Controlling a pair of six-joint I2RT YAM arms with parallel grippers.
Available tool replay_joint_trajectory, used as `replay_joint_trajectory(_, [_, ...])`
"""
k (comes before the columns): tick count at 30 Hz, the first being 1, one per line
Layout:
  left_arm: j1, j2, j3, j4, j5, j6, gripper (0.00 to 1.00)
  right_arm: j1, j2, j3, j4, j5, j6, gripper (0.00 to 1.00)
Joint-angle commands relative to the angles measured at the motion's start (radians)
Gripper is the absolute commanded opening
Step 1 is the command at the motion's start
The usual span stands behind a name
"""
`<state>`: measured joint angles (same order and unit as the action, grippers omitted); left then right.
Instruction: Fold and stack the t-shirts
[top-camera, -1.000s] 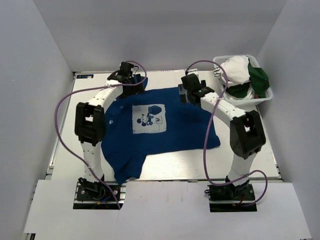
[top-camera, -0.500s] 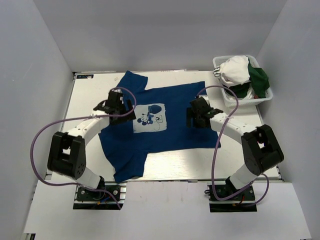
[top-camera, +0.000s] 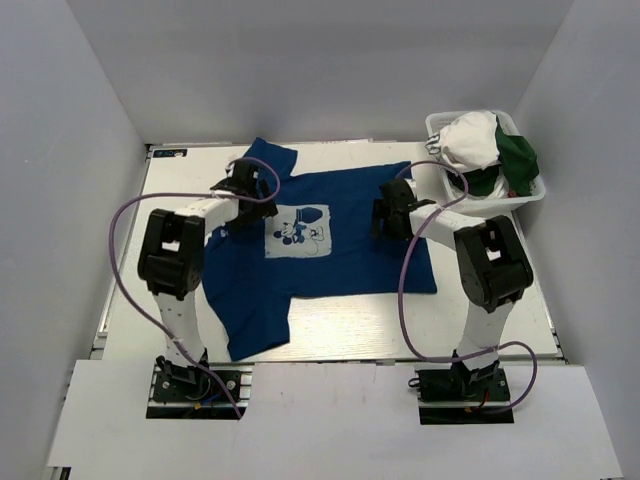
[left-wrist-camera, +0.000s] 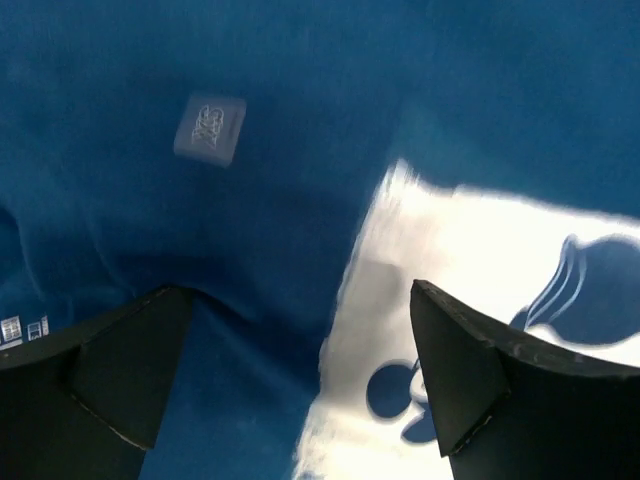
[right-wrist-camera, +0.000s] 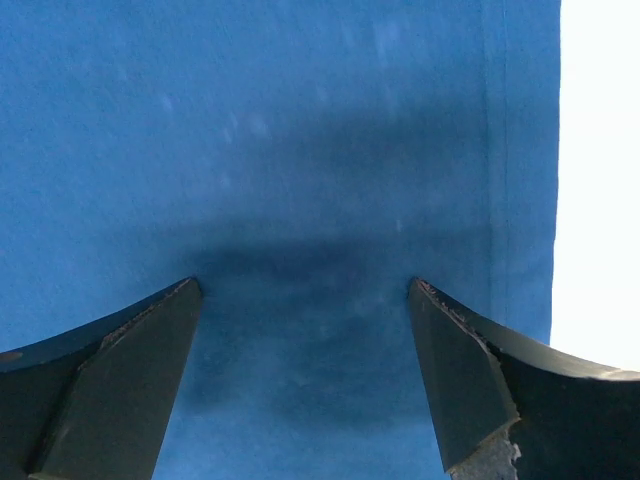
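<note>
Both grippers stand fully open and hold nothing. The left gripper (left-wrist-camera: 297, 290) hovers low over the royal blue t-shirt (top-camera: 340, 270). Cloth lies directly beneath its jaws, and the white mouse print (left-wrist-camera: 480, 250) sits under and beyond its right finger. The right gripper (right-wrist-camera: 302, 285) is equally low, with plain blue cloth below it and the stitched hem (right-wrist-camera: 505, 150) just off its right finger. Bare table (right-wrist-camera: 600, 150) shows past that hem.

The shirt's long axis appears to run from one gripper to the other, shoulders by the left and hem by the right, though the collar is not clearly visible. I judge each arm nearest its own end, so the fold turns on that line. The white t-shirt (top-camera: 470, 140) and dark green t-shirt (top-camera: 518, 155) sit in the mesh basket (top-camera: 520, 197), beyond the right gripper.
</note>
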<state>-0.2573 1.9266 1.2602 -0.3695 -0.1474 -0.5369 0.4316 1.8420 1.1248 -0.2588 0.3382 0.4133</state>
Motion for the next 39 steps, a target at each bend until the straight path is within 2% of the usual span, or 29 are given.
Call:
replay_joint_trajectory(1, [0.027,0.132,0.156,-0.023,0.043,0.000,1.00,-0.031,0.097,0.096,0.021,-0.044,-0.030,0.90])
replay_joint_trajectory(5, [0.047,0.255,0.338,-0.112,0.064,0.024,1.00,-0.062,0.135,0.171,0.006,-0.064,-0.030,0.90])
replay_joint_trajectory(7, [0.047,0.264,0.411,-0.179,0.074,0.038,1.00,-0.067,0.105,0.199,0.003,-0.079,-0.047,0.90])
replay_joint_trajectory(9, [0.047,0.214,0.412,-0.195,0.074,0.038,1.00,-0.059,0.047,0.187,0.007,-0.055,-0.068,0.90])
replay_joint_trajectory(13, [0.023,-0.044,0.205,-0.238,0.059,-0.021,1.00,-0.041,-0.156,0.093,0.007,-0.053,-0.071,0.90])
replay_joint_trajectory(14, [0.023,-0.199,0.146,-0.226,0.058,-0.040,1.00,-0.034,-0.217,0.007,0.004,-0.047,-0.056,0.90])
replay_joint_trajectory(15, [0.010,-0.286,-0.019,-0.203,0.080,-0.055,1.00,-0.030,-0.248,-0.028,0.006,-0.041,-0.045,0.90])
replay_joint_trajectory(17, [0.010,-0.456,-0.186,-0.172,0.080,-0.144,1.00,-0.007,-0.344,-0.124,0.035,-0.031,-0.015,0.90])
replay_joint_trajectory(18, [0.010,-0.607,-0.328,-0.192,0.069,-0.178,1.00,-0.005,-0.366,-0.176,0.036,-0.034,0.025,0.90])
replay_joint_trajectory(22, [0.010,-0.861,-0.586,-0.305,0.124,-0.293,1.00,0.002,-0.423,-0.237,-0.017,-0.002,0.143,0.90])
replay_joint_trajectory(24, [0.010,-0.923,-0.686,-0.357,0.208,-0.323,1.00,0.001,-0.444,-0.234,-0.028,0.010,0.192,0.90])
replay_joint_trajectory(26, [0.010,-1.004,-0.761,-0.400,0.230,-0.350,1.00,-0.005,-0.469,-0.243,-0.028,0.012,0.214,0.90])
replay_joint_trajectory(32, [-0.008,-1.075,-0.843,-0.416,0.244,-0.405,0.93,-0.010,-0.530,-0.310,0.004,0.016,0.266,0.90])
replay_joint_trajectory(35, [-0.008,-0.991,-0.852,-0.381,0.194,-0.414,0.86,-0.010,-0.537,-0.312,-0.022,0.034,0.286,0.90])
replay_joint_trajectory(37, [-0.008,-0.927,-0.838,-0.370,0.145,-0.414,0.77,-0.010,-0.553,-0.322,-0.055,0.036,0.301,0.90])
replay_joint_trajectory(38, [-0.008,-0.913,-0.825,-0.346,0.135,-0.414,0.70,-0.008,-0.561,-0.339,-0.069,0.030,0.308,0.90])
replay_joint_trajectory(39, [-0.008,-0.901,-0.814,-0.332,0.135,-0.394,0.54,-0.011,-0.584,-0.362,-0.077,0.021,0.311,0.90])
